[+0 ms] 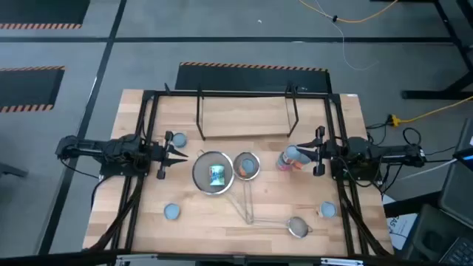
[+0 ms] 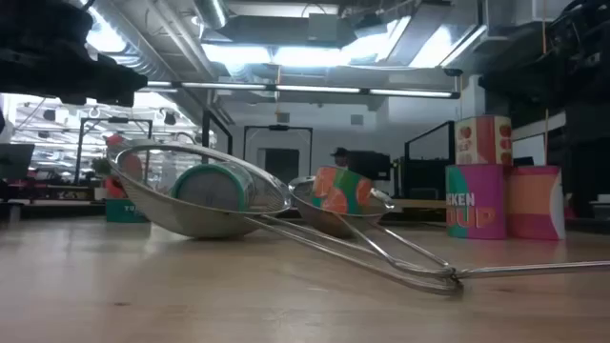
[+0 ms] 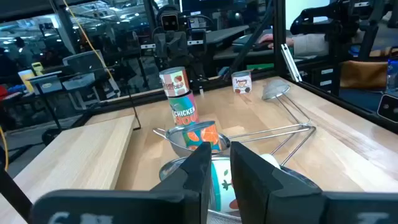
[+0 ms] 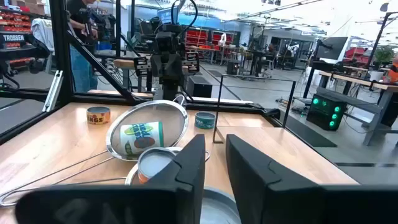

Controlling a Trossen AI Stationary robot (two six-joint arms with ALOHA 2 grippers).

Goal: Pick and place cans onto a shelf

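Note:
The shelf [image 1: 246, 117], thin black rods over a light board, stands at the far middle of the table. A green-labelled can [image 1: 216, 175] lies in a big mesh strainer [image 1: 199, 171]. An orange-labelled can [image 1: 247, 167] sits in a smaller strainer beside it. Two cans stand stacked [image 3: 179, 96] at the right. My right gripper [image 4: 216, 163] hovers level just over the stack's pale top [image 4: 214, 210], fingers a little apart, nothing between them. My left gripper [image 3: 219, 169] is open at the table's left, pointing at the big strainer.
Loose cans stand near the left gripper [image 1: 177, 139], at the near left [image 1: 171, 211] and at the near right [image 1: 327, 210]. A third small strainer [image 1: 298, 227] lies near the front, its long handle crossing the others. A black frame [image 1: 148, 96] edges the table.

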